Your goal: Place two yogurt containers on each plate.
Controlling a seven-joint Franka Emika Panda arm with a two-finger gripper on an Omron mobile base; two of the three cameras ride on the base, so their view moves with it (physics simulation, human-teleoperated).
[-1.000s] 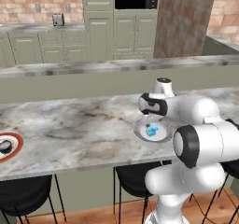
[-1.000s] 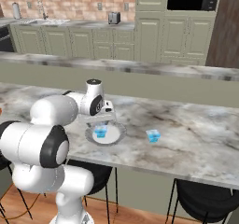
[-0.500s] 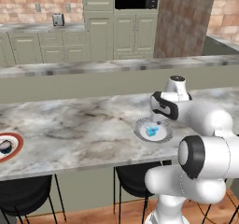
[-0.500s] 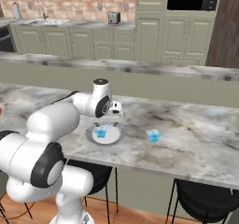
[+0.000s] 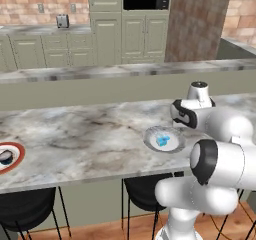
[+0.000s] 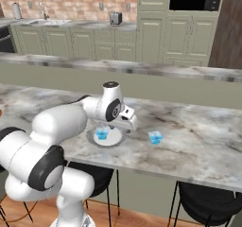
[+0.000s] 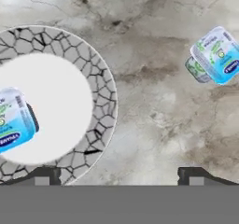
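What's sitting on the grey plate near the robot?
One light-blue yogurt cup sits on the grey-rimmed plate, toward one side of its white middle. A second cup stands apart on the marble counter, off the plate. Whatever lies under the cup is covered.

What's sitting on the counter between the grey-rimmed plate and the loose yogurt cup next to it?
Nothing: bare marble counter separates the plate from the yogurt cup, clearest in the hand view.
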